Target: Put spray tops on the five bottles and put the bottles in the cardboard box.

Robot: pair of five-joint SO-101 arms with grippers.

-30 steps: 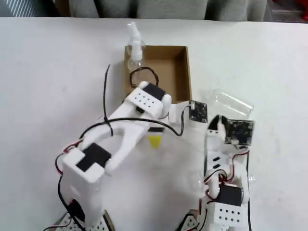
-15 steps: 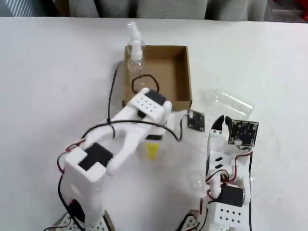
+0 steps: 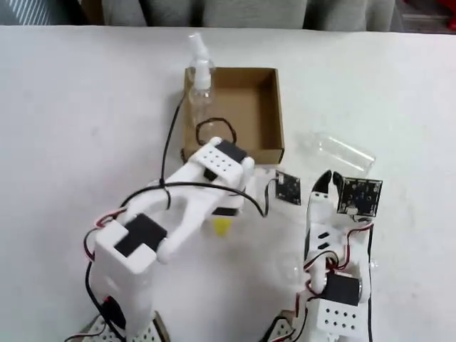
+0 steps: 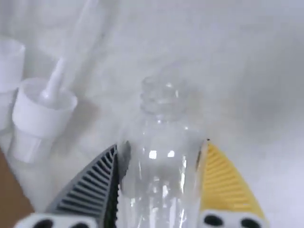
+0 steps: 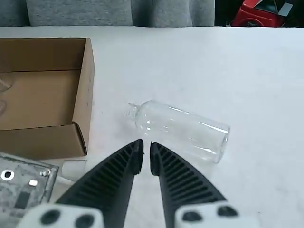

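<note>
My left gripper is shut on an uncapped clear bottle, its grey and yellow fingers on either side of the body. It sits just in front of the cardboard box, and its yellow finger shows under the arm. Loose white spray tops lie beside the bottle's neck. My right gripper is shut and empty, a short way from a second uncapped bottle lying on its side right of the box. Two bottles with spray tops stand in the left side of the box.
The left arm's cables loop over the box's near wall. A white spray top lies between the box and my right gripper. The white table stretches wide to the left and far right.
The left arm has barely moved. The right arm has shifted only slightly.
</note>
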